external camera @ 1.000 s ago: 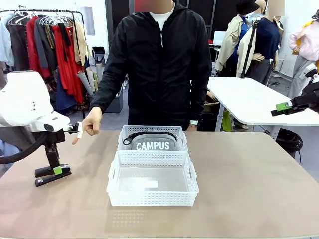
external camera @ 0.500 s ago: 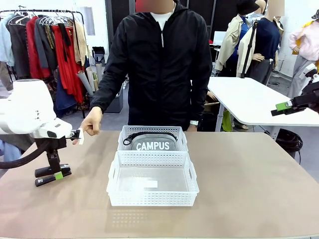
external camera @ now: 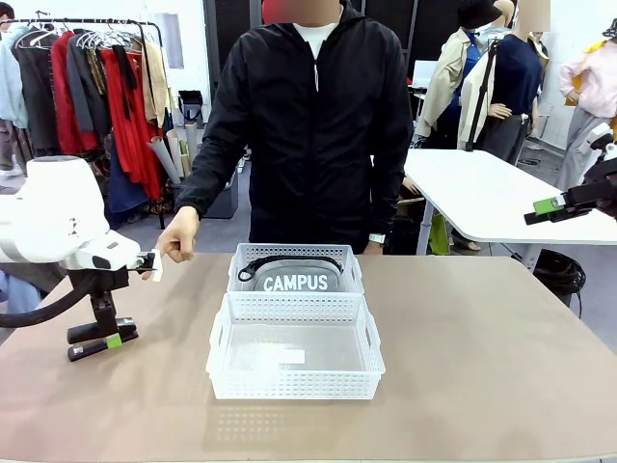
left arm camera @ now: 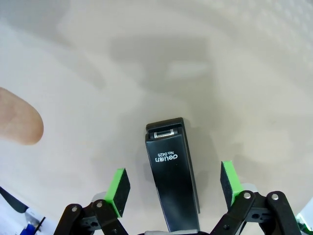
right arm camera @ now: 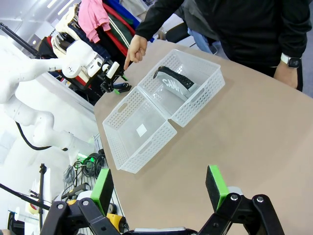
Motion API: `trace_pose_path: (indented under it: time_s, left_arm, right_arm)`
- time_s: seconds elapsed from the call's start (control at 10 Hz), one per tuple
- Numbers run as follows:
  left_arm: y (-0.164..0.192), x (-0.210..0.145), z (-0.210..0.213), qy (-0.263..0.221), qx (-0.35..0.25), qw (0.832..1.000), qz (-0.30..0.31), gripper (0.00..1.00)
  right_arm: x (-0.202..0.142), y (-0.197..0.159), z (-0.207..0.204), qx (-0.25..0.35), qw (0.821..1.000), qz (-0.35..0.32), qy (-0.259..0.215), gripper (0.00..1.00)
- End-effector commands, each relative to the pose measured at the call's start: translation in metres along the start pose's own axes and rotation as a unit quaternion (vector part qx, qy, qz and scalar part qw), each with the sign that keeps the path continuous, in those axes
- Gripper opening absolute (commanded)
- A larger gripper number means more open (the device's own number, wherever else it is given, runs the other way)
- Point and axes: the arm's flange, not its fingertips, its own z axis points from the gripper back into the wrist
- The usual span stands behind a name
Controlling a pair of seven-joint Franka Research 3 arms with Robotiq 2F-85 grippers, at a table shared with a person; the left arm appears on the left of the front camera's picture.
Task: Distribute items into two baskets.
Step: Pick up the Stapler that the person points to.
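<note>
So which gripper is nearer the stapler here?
Left. The left gripper straddles the stapler, its open fingers on either side without touching it. The right gripper hangs raised beyond the right edge of the table, far off.

Left arm (external camera: pixel 50 220): in from the left side, wrist bent downward.
Left gripper (external camera: pixel 101 340): pointing down, low over the tabletop (external camera: pixel 482 376), jaws spread wide.
Right arm (external camera: pixel 603 181): raised at the right edge.
Right gripper (external camera: pixel 546 206): roughly level, aimed inward, jaws wide apart.
</note>
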Motion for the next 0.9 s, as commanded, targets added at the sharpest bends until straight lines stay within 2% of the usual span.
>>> trace_pose_path:
  time_s: [0.0, 0.1, 0.3, 0.6, 0.7, 0.8]
  left_arm:
    - [0.0011, 0.0011, 0.0014, 0.02, 0.012, 1.0, 0.003, 0.84]
    - [0.001, 0.0011, 0.0022, 0.021, 0.011, 1.0, 0.002, 0.77]
    - [0.0013, 0.001, 0.0016, 0.025, 0.012, 1.0, 0.0, 0.54]
    - [0.0013, 0.0002, 0.0005, 0.028, 0.009, 1.0, -0.001, 0.13]
    - [0.0006, 0.0, 0.0012, 0.028, 0.02, 0.999, 0.003, 0.06]
    - [0.0, -0.0002, 0.0, 0.01, 0.004, 1.0, -0.005, 0.06]
  right_arm:
    - [-0.0001, 0.0044, -0.0007, -0.004, 1.0, 0.0, -0.002, 1.0]
    - [-0.0001, 0.0044, -0.0007, -0.004, 1.0, 0.0, -0.002, 1.0]
    - [-0.0001, 0.0044, -0.0007, -0.004, 1.0, 0.0, -0.002, 1.0]
    - [-0.0001, 0.0044, -0.0007, -0.004, 1.0, 0.0, -0.002, 1.0]
    - [-0.0001, 0.0044, -0.0007, -0.004, 1.0, 0.0, -0.002, 1.0]
    - [-0.0001, 0.0044, -0.0007, -0.004, 1.0, 0.0, -0.002, 1.0]
